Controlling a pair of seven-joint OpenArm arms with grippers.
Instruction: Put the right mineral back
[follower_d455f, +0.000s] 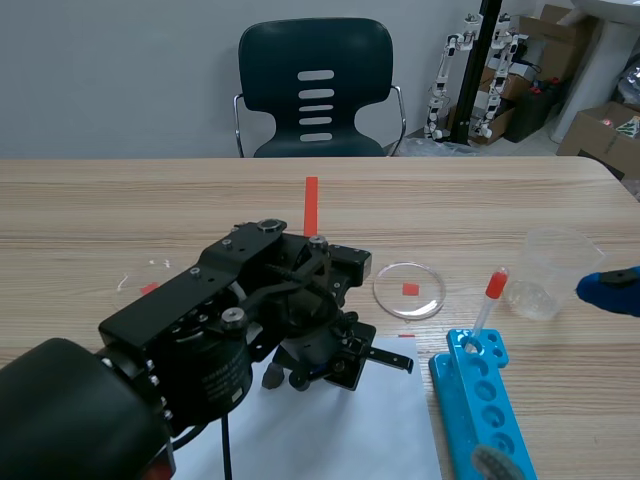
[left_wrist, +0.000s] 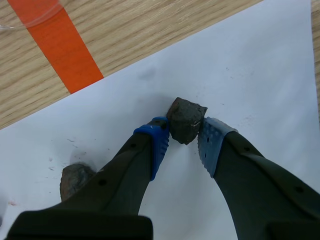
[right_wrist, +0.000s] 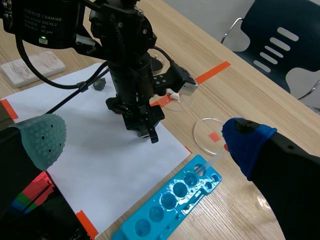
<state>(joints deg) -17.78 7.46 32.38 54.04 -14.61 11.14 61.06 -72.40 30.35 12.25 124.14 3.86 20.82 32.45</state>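
On the tabletop (follower_d455f: 120, 200), over the white paper (left_wrist: 260, 75), the left pincer (left_wrist: 184, 136) pinches the dark mineral (left_wrist: 186, 119) only at its pad tips; so shallow a hold on uneven stone may let it twist free beside the second mineral (left_wrist: 75, 177).

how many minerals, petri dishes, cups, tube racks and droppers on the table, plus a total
mineral: 3
petri dish: 3
plastic cup: 1
tube rack: 1
dropper: 1
total: 9
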